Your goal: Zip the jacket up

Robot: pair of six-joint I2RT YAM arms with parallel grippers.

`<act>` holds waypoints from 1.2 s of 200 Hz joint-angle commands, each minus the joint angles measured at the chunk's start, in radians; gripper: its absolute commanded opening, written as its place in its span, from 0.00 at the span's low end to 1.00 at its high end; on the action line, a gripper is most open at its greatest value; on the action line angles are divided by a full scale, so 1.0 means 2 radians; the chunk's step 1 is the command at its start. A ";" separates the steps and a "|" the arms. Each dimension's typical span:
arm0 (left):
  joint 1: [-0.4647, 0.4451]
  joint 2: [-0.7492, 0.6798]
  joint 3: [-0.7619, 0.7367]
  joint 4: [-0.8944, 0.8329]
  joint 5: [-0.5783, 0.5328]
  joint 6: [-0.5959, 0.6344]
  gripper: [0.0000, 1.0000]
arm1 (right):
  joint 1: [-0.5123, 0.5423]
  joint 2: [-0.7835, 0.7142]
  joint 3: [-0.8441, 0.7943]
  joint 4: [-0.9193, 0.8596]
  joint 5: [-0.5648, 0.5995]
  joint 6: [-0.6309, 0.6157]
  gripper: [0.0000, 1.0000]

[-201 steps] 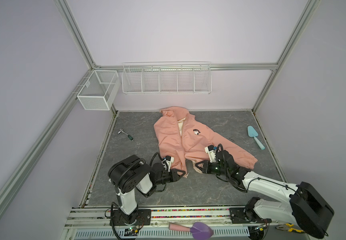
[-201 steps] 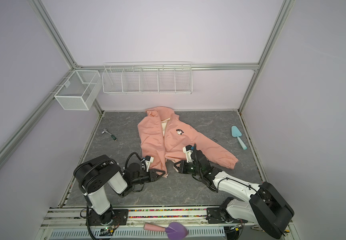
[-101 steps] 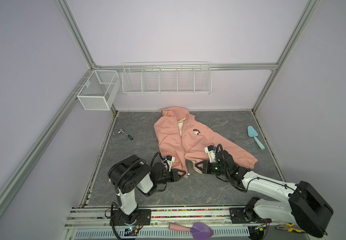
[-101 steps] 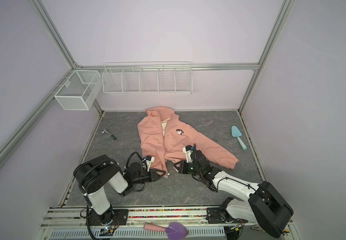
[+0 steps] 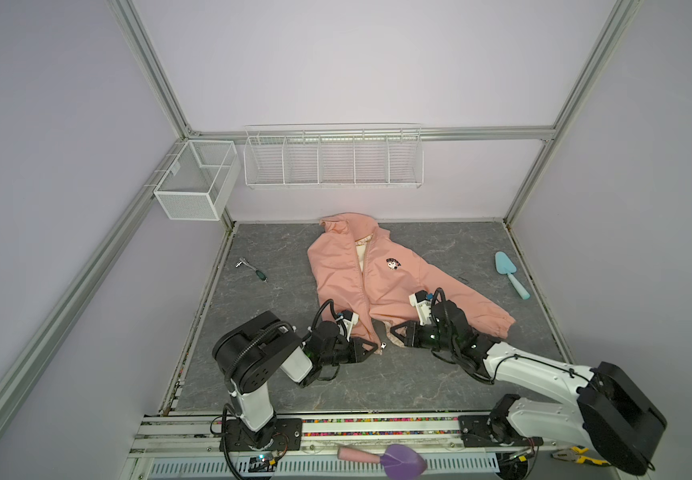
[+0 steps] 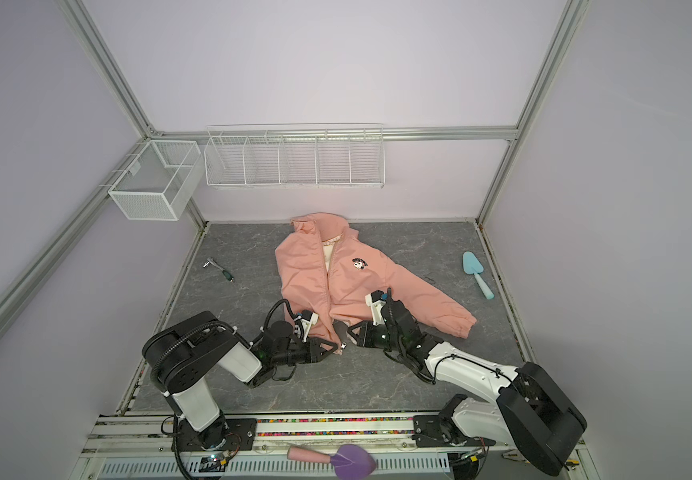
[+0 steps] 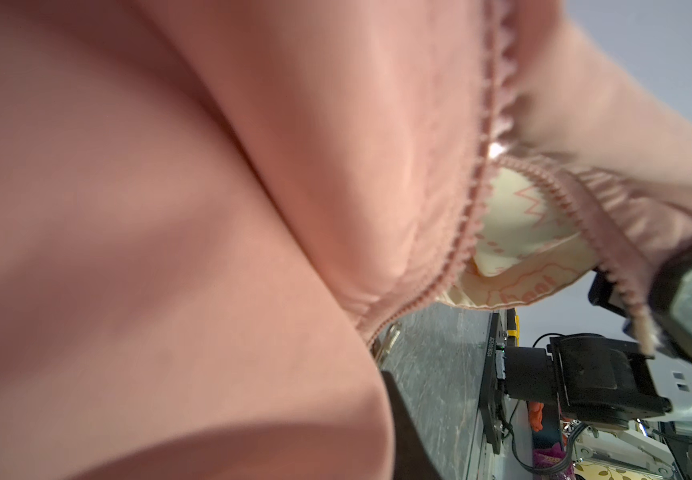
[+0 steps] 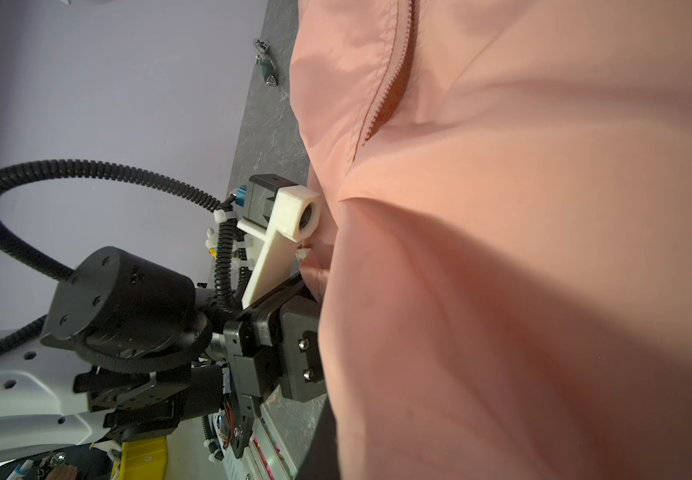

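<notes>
The jacket (image 5: 377,274) lies front-up on the counter (image 5: 277,316), hood toward the back wall, its zipper open at the hem. The right end effector (image 5: 394,335) pinches one zipper tape's end. Whether the left end effector (image 5: 371,348), at the other hem corner beside the silver zipper pull (image 5: 382,344), grips cloth cannot be told. Both hem ends should stay taut and level while the tape end is fed in. Over the last second the left one has edged toward the right.

White links (image 5: 535,370), black joints (image 5: 252,353) and fingers (image 6: 323,345), ribbed black cables (image 8: 66,170), cream camera mounts (image 8: 282,237).
</notes>
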State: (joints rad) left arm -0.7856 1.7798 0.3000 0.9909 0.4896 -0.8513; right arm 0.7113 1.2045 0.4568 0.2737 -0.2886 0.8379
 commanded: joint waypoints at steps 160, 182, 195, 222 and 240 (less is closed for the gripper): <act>-0.012 0.005 0.002 -0.119 -0.031 0.006 0.05 | 0.010 0.043 0.010 -0.030 0.027 -0.015 0.06; -0.012 -0.005 0.000 -0.129 -0.034 0.009 0.04 | 0.020 0.078 0.008 -0.014 0.029 -0.015 0.06; -0.012 -0.011 0.000 -0.133 -0.030 0.011 0.03 | 0.027 0.099 0.008 0.000 0.031 -0.013 0.06; -0.012 -0.020 0.003 -0.146 -0.032 0.014 0.04 | 0.038 0.138 0.009 0.022 0.038 -0.009 0.06; -0.012 -0.024 0.005 -0.155 -0.033 0.015 0.04 | 0.040 0.152 0.006 0.035 0.041 -0.005 0.06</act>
State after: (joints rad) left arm -0.8055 1.7184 0.3294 0.8520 0.4561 -0.8509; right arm 0.7811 1.4807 0.4633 0.2783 -0.2276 0.8261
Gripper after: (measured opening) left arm 0.047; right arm 0.065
